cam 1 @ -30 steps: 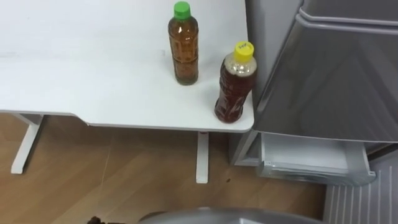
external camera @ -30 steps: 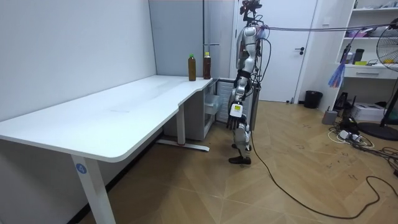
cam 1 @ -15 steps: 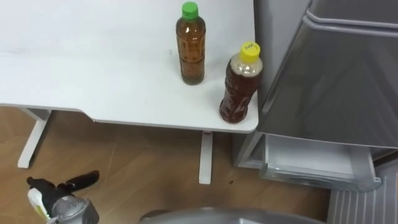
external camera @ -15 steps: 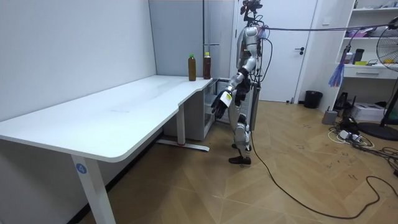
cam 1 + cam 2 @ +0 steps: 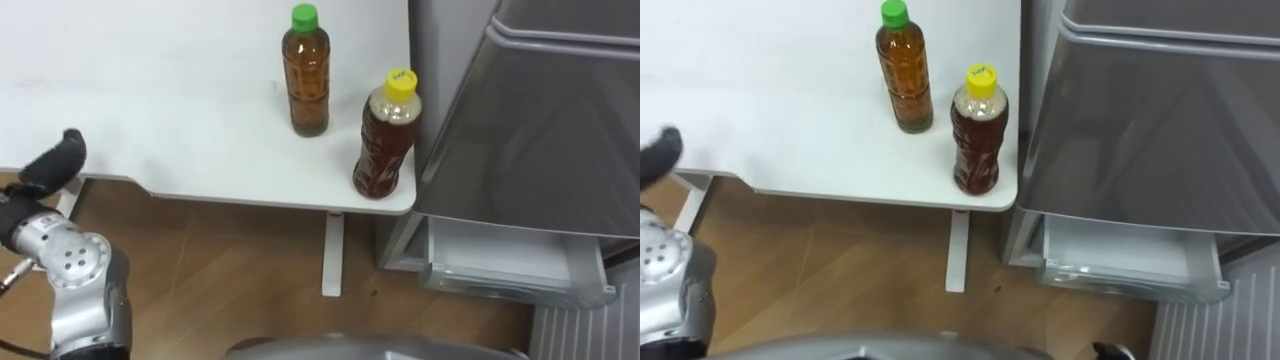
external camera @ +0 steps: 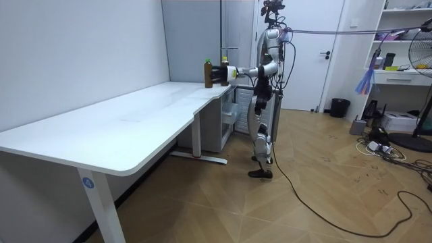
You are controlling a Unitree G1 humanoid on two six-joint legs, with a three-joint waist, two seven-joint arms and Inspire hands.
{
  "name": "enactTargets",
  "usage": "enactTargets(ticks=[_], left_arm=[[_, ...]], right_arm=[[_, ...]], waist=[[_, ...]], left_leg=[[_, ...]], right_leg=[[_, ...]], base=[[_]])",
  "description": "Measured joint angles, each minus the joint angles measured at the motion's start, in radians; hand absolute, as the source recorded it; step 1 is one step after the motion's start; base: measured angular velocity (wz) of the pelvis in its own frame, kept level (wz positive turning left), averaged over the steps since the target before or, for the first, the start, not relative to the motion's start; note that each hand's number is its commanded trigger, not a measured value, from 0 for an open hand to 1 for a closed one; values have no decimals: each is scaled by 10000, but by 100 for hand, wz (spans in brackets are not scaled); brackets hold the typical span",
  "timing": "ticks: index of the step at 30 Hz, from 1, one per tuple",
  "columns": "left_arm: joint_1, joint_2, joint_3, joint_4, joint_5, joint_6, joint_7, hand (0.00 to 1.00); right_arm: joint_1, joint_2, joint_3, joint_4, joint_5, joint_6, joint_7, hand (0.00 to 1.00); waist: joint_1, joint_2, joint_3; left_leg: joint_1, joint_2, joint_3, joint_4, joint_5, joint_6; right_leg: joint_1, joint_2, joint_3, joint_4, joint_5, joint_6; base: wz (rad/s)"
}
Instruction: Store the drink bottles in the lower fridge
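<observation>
Left hand (image 5: pixel 58 163): dark, on a silvery wrist, up at table height on the far left, over the near edge of the long white table (image 5: pixel 160 90). It holds nothing. It is spread open.
Left arm: in the room view it reaches out level toward the room view's left, over the table's end.
Table: smooth white top on white legs, with the two drinks standing on its right-hand end.
Green-capped clear bottle of amber drink (image 5: pixel 306 75): upright on the table, well to the right of the hand and set back from the front edge.
Yellow-capped clear bottle of dark brown drink (image 5: pixel 385 135): upright on the table's front right corner, just beside the fridge's side. It is nearer the robot than the green-capped one. The two stand near each other but apart.
Tall grey fridge (image 5: pixel 540 130): right up against the table's right end. A pale open bin (image 5: pixel 500 262) shows at its foot, under the grey door front.
Floor: light brown wooden boards (image 5: pixel 220 270) under the table and in front of the fridge.
Robot: stands upright on the wood floor at the table's end, facing the bottles and the fridge.
Room: a white door (image 6: pixel 334 54) behind the robot, a small black waste bin (image 6: pixel 339 106) beside it, and white shelves (image 6: pixel 401 74) on the room view's right.
</observation>
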Motion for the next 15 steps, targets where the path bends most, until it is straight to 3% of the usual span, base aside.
enactTargets(ticks=[7,10,15], left_arm=[[-25,-5,-16,-1706,-1,-16,-776,0],[-60,-5,-63,-2349,2,-17,-1403,0],[-236,-11,-767,-2814,-42,18,-2504,0]], right_arm=[[11,1,-22,204,-110,10,245,0],[-91,1,-20,205,-490,13,391,0],[-285,1,7,384,-535,16,526,0]], waist=[[-71,5,19],[-297,2,44],[-417,-51,118]], left_leg=[[1,13,-13,0,-1,-1],[-6,6,-105,12,0,0],[-13,7,-139,-5,3,-6]], right_leg=[[47,7,-31,-4,1,-1],[65,-8,-169,6,0,0],[72,-6,-304,-18,0,-1]], base=[[1],[8],[1]])
